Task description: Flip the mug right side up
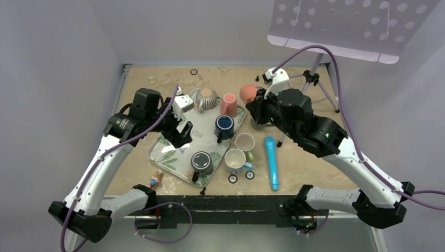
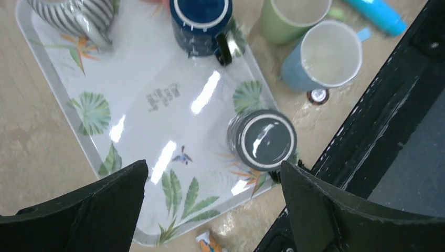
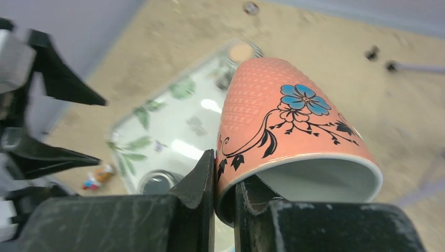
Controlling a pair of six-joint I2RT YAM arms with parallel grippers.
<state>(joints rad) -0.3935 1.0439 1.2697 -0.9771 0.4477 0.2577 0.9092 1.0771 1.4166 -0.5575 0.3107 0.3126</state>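
My right gripper (image 3: 224, 173) is shut on the rim of a salmon-pink mug (image 3: 294, 126) with a blue flower and black vine print. One finger is inside the rim and one is outside. It holds the mug in the air, tilted, with the mouth towards the wrist camera. In the top view the mug (image 1: 248, 94) hangs just past the tray's far right corner, at my right gripper (image 1: 257, 107). My left gripper (image 2: 212, 173) is open and empty above the tray's near part, also seen from the top (image 1: 183, 134).
The leaf-print tray (image 1: 173, 157) holds an upside-down dark grey mug (image 1: 202, 163), an upside-down blue mug (image 1: 224, 125), an inverted pink cup (image 1: 228, 104) and a striped mug (image 1: 205, 98). Green (image 1: 245, 143) and light blue (image 1: 235, 159) mugs and a teal tube (image 1: 271, 161) lie to its right. A tripod (image 1: 315, 79) stands at the back right.
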